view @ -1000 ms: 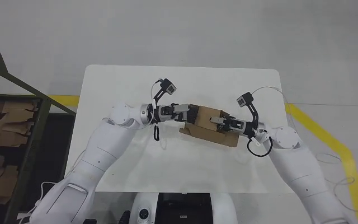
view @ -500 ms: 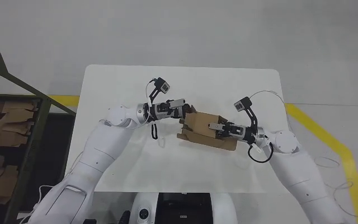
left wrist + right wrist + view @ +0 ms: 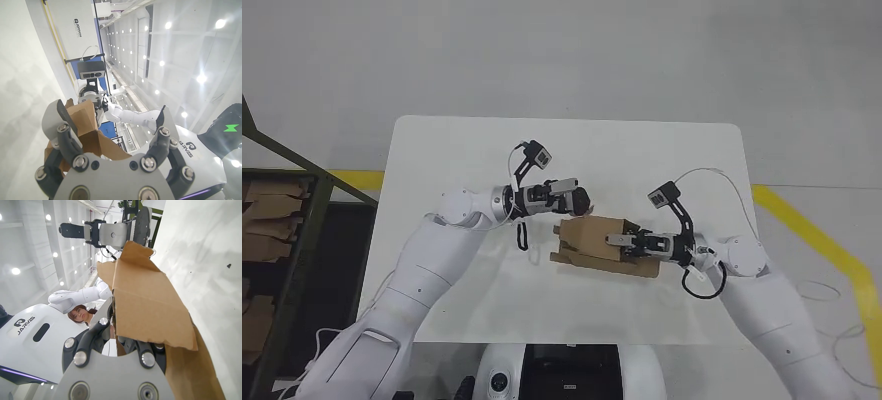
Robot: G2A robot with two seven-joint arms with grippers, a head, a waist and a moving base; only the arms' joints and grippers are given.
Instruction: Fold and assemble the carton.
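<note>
The carton (image 3: 594, 240), brown and half opened, is held up above the white desk (image 3: 442, 160) by the right tool, about midway from left to right and toward the near edge, between the two arms. The right tool (image 3: 622, 240) comes in from the right over the carton's top and is clamped on a cardboard panel. In the right wrist view one finger (image 3: 103, 313) presses against the panel's edge, while the other is hidden behind the cardboard. The left tool (image 3: 579, 199) sits just beyond the carton's far left corner, its jaws spread wide with nothing between them. In the left wrist view a raised flap (image 3: 85, 115) stands just beside one finger (image 3: 63, 111), and I cannot tell whether they touch. On the floor left of the desk, a dark rack (image 3: 282, 215) holds flat brown sheets.
</note>
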